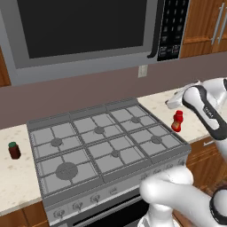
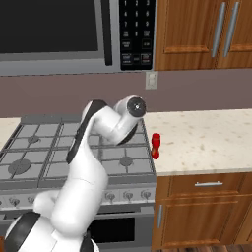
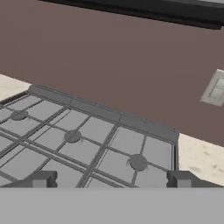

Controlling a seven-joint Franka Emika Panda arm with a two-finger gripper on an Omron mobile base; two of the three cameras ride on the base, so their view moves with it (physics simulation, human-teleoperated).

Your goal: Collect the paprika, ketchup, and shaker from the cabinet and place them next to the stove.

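Right now my claw point(image 3: 111, 179) hangs spread and empty over the stove point(image 1: 102, 146), looking toward the back wall. Two items are down: the ketchup point(image 1: 177, 121) stands upright on the desk point(image 2: 206, 135) just off the stove's right edge, close to my claw's right, while the paprika point(image 1: 14, 150) sits well away across the burners, on the left.

A large grey microwave point(image 1: 84, 31) with a dark door fills the upper left of the left base view, its black keypad point(image 1: 170, 29) at upper right. Below it runs a brownish wall with a white outlet point(image 1: 142, 71). Wooden cupboards with long metal handles point(image 2: 224, 29) hang upper right; a speckled bench point(image 2: 206, 138) sits above a drawer point(image 2: 209, 185).
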